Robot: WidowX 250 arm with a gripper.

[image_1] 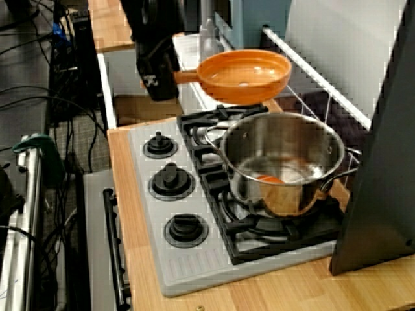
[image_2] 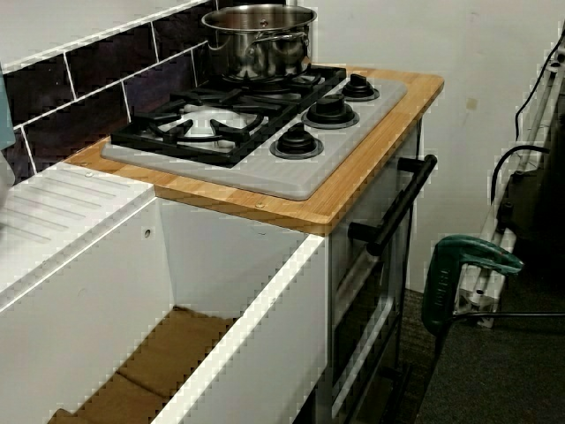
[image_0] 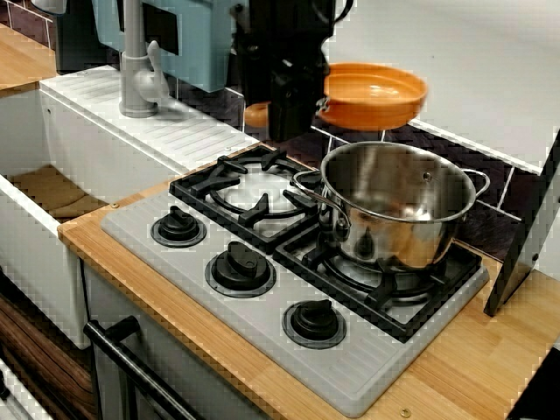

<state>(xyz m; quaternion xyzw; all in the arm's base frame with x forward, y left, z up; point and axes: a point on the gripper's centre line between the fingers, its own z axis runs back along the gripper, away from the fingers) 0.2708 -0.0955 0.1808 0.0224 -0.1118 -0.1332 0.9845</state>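
My claw (image_1: 162,79) is clenched on the handle of the orange pan (image_1: 245,74). The pan hangs in the air at the upper middle of the side view, over the stove (image_1: 194,265) and beyond the steel pot (image_1: 282,159). I judge this a mid-carry. Any lowering calls for clearing the pot's rim.

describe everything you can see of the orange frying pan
The round, shallow orange frying pan looks like glossy plastic or enamel, with a raised rim and a short orange handle. It appears empty. It hangs roughly level in the air over the grey stove top, higher than the shiny steel pot and apart from it. Only the black gripper touches it, shut on the handle's end; its fingers are too dark to make out.
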